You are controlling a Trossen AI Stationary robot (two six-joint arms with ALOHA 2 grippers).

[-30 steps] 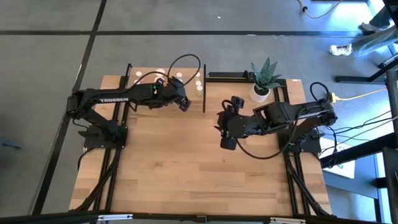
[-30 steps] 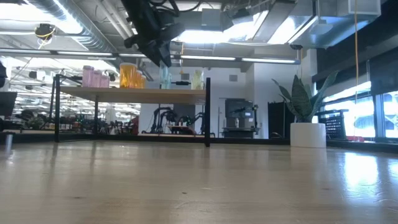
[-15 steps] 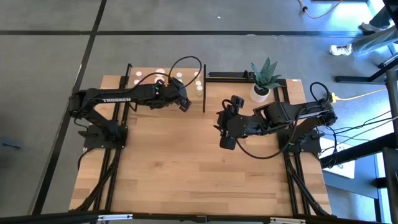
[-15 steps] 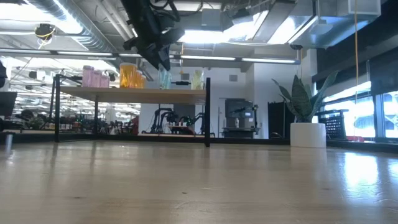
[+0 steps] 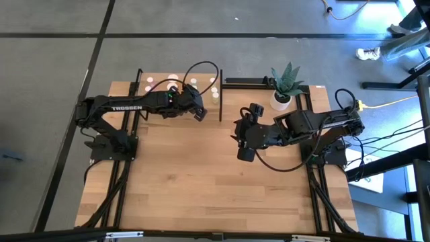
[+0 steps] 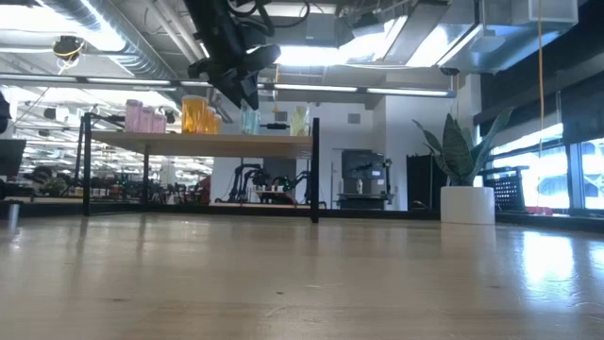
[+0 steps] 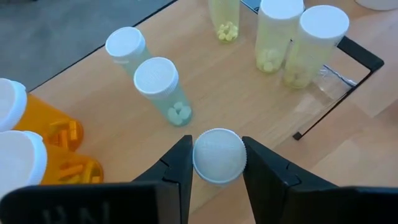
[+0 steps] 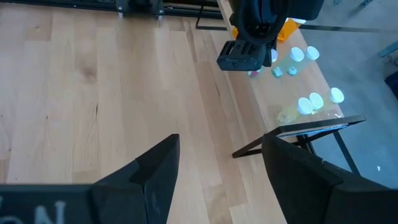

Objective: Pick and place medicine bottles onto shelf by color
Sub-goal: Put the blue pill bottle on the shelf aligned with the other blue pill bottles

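Left gripper point(image 7: 217, 163) is hovering over the raised light-wood shelf point(image 7: 249, 106), clenching a small white-capped medicine bottle point(image 7: 218, 155) near two green-tinted bottles point(image 7: 163, 88); right gripper point(image 8: 217, 163) is waiting, fingers spread, over the table.

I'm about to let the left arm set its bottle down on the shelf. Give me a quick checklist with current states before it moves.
1. Left tool closed on the held bottle: ok.
2. Held bottle's body colour known, so it can be sorted: cannot tell, only its white cap shows.
3. Bare shelf wood ahead of the held bottle: ok.
4. Green bottles upright: ok.
5. Yellowish bottles upright: ok.
6. Right tool open and away from the shelf, over the table: ok.
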